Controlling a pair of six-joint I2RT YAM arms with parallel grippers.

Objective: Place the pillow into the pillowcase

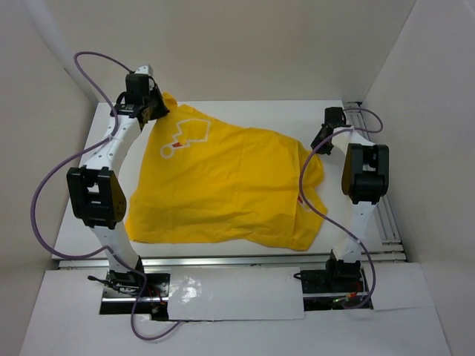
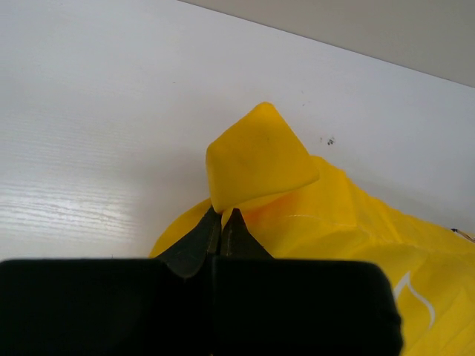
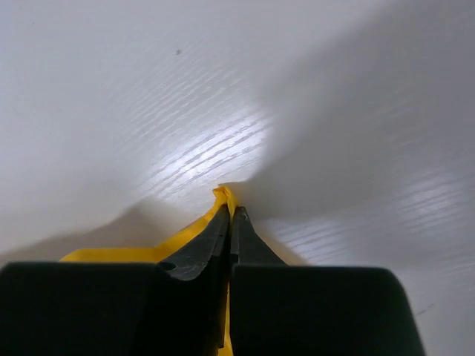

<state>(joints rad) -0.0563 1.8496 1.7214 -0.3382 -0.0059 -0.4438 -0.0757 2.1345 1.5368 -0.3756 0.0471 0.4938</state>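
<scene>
- The pillowcase lies spread over the middle of the white surface, between the two arms. Its fabric is loosely wrinkled.
- A white outline print shows on the far left part of the pillowcase, near the left arm's end.
- Left gripper: positioned at the far left corner of the pillowcase.
- In the left wrist view, the left gripper has its jaws clenched on that corner. A peak of pillowcase fabric stands up just past the tips, above the surface.
- Right gripper: positioned at the far right edge of the pillowcase, well apart from the left gripper.
- In the right wrist view, the right gripper has its jaws clenched on a thin fold of pillowcase fabric. A small tip of fabric projects beyond the jaws, over the bare surface.
- The near edge of the pillowcase lies flat on the surface, just short of the arm bases.
- A purple cable loops beside the left arm.
</scene>
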